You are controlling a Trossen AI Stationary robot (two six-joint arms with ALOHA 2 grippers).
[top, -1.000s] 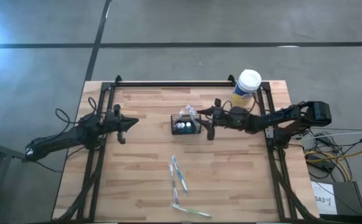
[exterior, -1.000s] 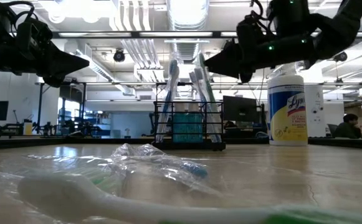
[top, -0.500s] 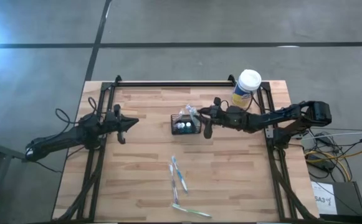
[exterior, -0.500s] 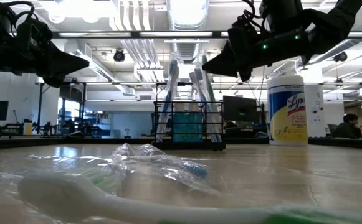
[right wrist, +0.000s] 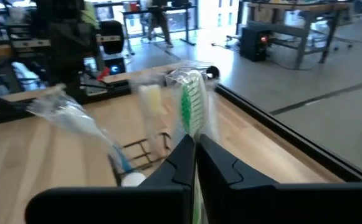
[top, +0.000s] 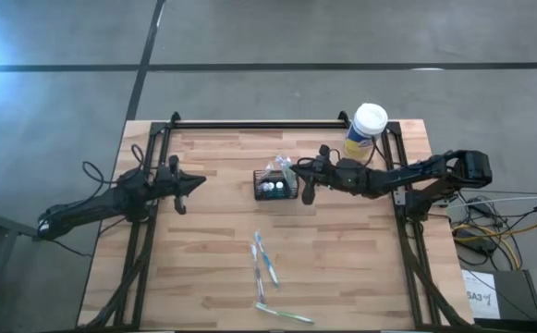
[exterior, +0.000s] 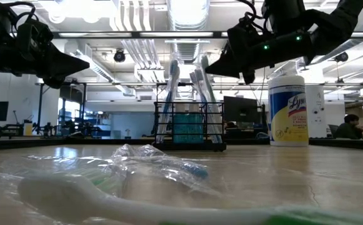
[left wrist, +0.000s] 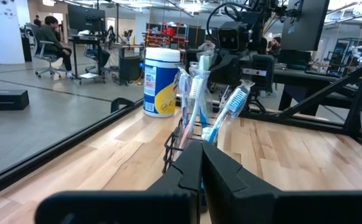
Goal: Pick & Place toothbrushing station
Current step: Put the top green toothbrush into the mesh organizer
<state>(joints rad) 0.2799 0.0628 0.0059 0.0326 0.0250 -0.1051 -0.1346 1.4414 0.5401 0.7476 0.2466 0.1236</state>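
Both pincers are sitting closed: the right pincer point(top: 311, 178) hovering at the three-o'clock side of the toothbrushing station point(top: 276, 188) mid-table, seemingly shut on a wrapped toothbrush, while the left pincer point(top: 190, 184) is waiting at nine o'clock.

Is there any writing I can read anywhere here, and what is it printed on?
"Lys", cut off by the label's curve: on the yellow canister, low view.
"SA3": on a white sheet on the floor beside the table, high view.
Smaller print on the canister label: too small to read.
Nothing readable on the black caddy or the toothbrushes.
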